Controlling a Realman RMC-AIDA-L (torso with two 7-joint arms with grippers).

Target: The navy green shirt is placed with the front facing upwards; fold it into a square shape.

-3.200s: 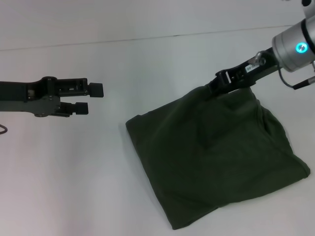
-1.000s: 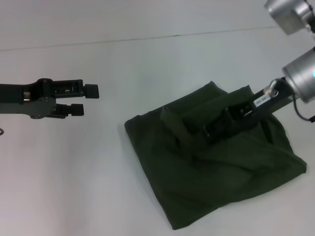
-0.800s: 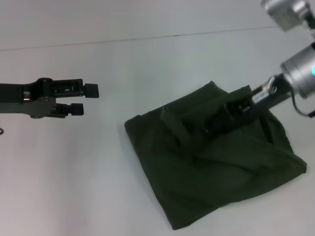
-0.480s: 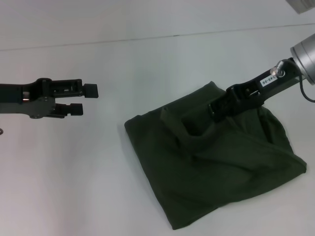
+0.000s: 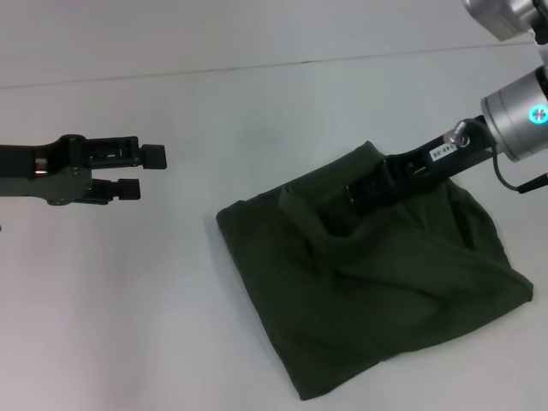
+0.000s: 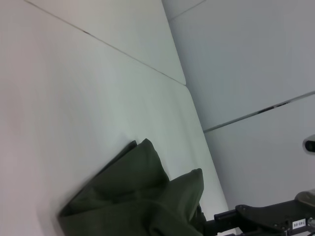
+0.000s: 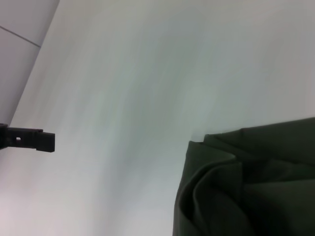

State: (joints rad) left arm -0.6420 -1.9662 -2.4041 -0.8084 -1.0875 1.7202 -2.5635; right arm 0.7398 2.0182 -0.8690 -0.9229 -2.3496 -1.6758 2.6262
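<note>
We see the navy green shirt point(image 5: 377, 291) folded, skewed on the worktop point(image 5: 171, 325); right tool point(image 5: 358, 195) state unclear, left tool point(image 5: 141, 171) released.

Surface: plain white table top point(image 5: 171, 325), matte, fills most of head view
Seam: thin dark line point(image 5: 257, 66) across far edge
Beyond seam: pale grey-white panel point(image 5: 214, 30)
Light: even, soft, faint shadows

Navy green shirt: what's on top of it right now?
Only the right hand, over the navy green shirt at a raised fold near its far edge. Its fingertips are hidden against the dark cloth.
</note>
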